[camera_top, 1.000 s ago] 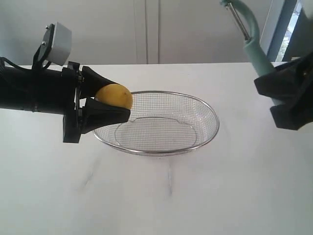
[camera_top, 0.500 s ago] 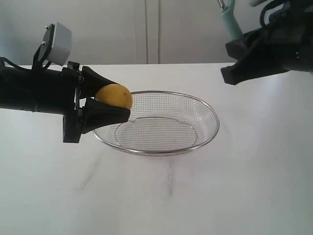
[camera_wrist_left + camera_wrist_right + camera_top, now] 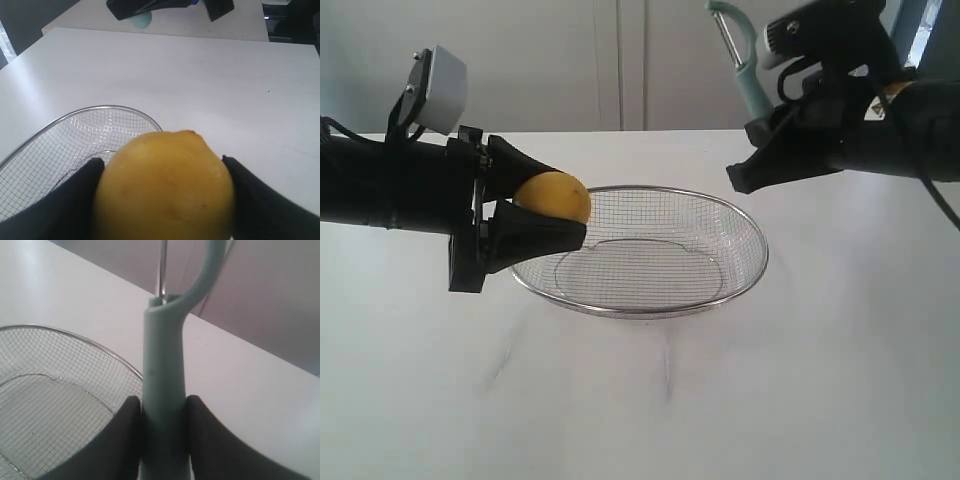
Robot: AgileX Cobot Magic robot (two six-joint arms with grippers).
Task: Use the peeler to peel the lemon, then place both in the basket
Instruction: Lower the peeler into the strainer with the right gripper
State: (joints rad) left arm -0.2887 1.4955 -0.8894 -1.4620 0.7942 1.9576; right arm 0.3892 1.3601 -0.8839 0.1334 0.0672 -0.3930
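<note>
Right arm [image 3: 890,135] swung left, now near far-right rim of silver wire-mesh oval basket [image 3: 650,312], right gripper [image 3: 752,135] clamping slim pale blue-grey peeler [image 3: 749,88] upright. Left arm [image 3: 380,190] level, unmoved, left gripper [image 3: 560,202] gripping round yellow lemon [image 3: 556,193] over basket's left rim.

- The lemon [image 3: 558,195] has yellow skin, finely dimpled, with a dull waxy sheen.
- The peeler [image 3: 753,95] has a pale blue-green plastic handle, smooth and softly satin; its blade [image 3: 725,30] is thin bright metal.
- The basket [image 3: 650,308] is fine silver wire mesh, see-through, with a thicker polished metal rim that glints.
- The table [image 3: 740,400] is white and smooth, faintly glossy, with pale grey streaks.
- The left gripper [image 3: 160,170] has matt black fingers [image 3: 525,240], plastic by the look.
- The right gripper [image 3: 165,437] has the same matt black finish, smooth and rounded.
</note>
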